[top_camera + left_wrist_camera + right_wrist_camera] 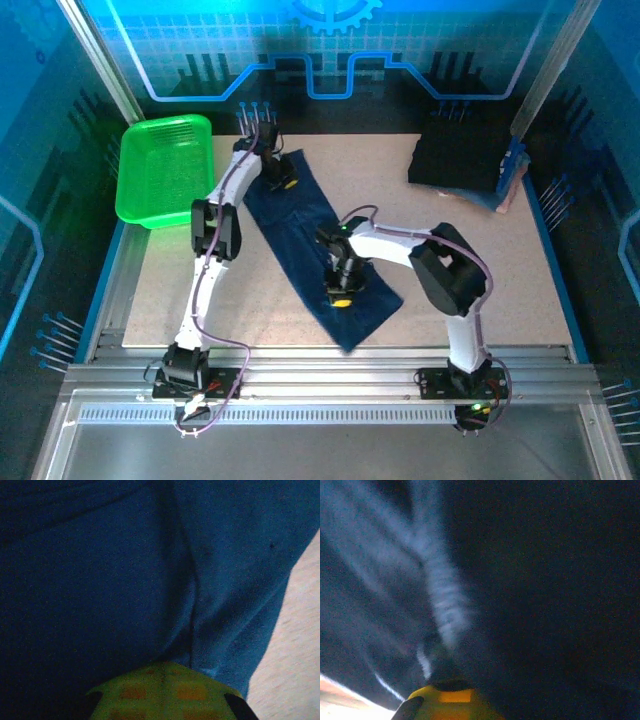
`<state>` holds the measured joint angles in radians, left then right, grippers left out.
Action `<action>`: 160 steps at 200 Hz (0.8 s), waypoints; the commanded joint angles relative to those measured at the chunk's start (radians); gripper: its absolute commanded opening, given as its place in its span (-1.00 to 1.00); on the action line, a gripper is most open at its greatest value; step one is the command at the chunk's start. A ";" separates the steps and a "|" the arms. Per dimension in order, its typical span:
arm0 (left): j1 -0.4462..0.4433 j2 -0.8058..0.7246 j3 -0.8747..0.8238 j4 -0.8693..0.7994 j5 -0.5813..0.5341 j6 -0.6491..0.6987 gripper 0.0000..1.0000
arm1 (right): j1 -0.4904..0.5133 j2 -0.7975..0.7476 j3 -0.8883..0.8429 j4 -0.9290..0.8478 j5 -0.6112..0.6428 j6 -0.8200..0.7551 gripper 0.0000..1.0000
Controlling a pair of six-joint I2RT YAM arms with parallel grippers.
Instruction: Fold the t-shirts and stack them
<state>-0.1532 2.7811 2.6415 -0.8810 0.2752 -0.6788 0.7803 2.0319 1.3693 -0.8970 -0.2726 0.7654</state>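
A: Both arms are down on the navy t-shirt (300, 235) — the left gripper (283, 182) at its far end, the right gripper (342, 297) toward its near end.

B: And the fingers?

A: Closed on cloth, both pairs. From the left wrist, a crease in the blue fabric runs straight into the shut fingers (170, 692). From the right wrist, a pale pinched ridge climbs away from the fingertips (445, 698).

B: What's around it?

A: A green basket (165, 170) at the far left, near the shirt's far end. A pile of dark shirts (455, 160) sits in the far right corner, well apart. Bare table (480, 260) lies between — only the 2 arms reach over the strip.

B: How does it lie?

A: Flat, as 1 long narrow strip on the diagonal, its long axis running from far left to near centre.
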 commanded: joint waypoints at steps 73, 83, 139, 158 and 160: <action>0.004 0.209 0.075 0.467 0.161 -0.235 -0.99 | 0.095 0.285 0.244 0.418 -0.274 0.467 -1.00; 0.006 0.218 0.075 0.505 0.176 -0.259 -0.98 | 0.106 0.286 0.262 0.411 -0.253 0.479 -1.00; 0.045 0.099 0.055 0.675 0.300 -0.411 -0.21 | 0.126 0.160 0.285 0.335 -0.139 0.444 -0.28; 0.076 -0.028 0.043 0.692 0.341 -0.427 0.32 | 0.143 0.057 0.316 0.213 -0.062 0.379 0.13; 0.079 -0.042 0.042 0.691 0.344 -0.427 0.36 | 0.145 0.044 0.316 0.197 -0.053 0.374 0.16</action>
<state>-0.1295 2.9189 2.7003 -0.2626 0.5392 -1.0454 0.8928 2.2192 1.6497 -0.5335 -0.4438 1.1900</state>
